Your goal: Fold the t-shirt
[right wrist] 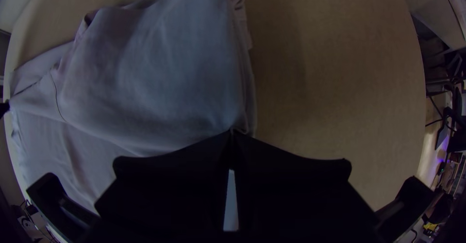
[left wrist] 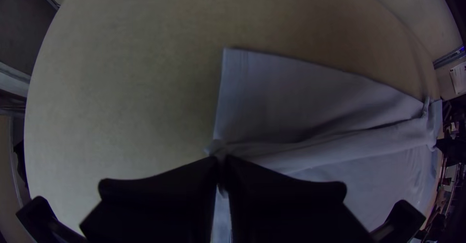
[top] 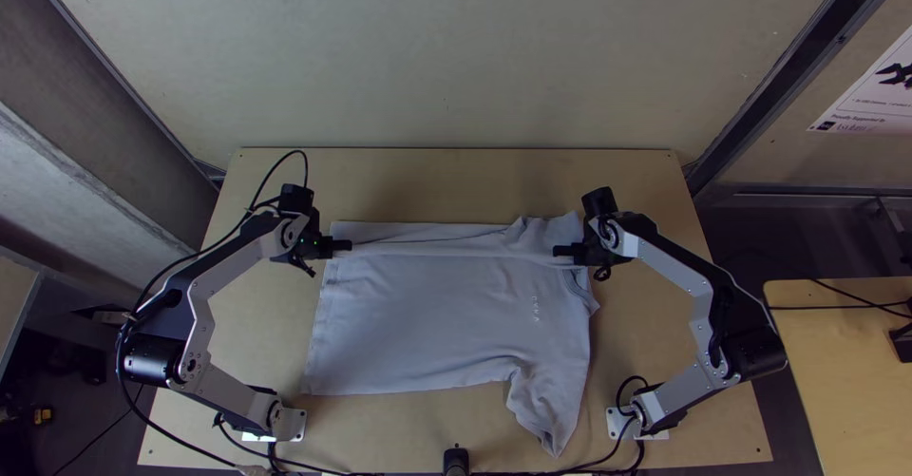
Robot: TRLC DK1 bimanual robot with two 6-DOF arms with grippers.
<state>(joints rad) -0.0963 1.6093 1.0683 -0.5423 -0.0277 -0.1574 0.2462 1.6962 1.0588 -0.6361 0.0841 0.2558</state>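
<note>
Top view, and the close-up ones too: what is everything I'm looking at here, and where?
T-shirt: one, pale grey-blue, spread on the table with its far side folded into a long band
Table: one, light wood, beneath the shirt
Second table: one, light wood, off to the right
Poster: one, mostly white, upper right
Cables: several, black, around the arms and near edge
Small upright object: one, black, middle of the near edge
Arms: two, silver-grey and black, left and right
Grippers: two, black; left gripper and right gripper each pinch the shirt
</note>
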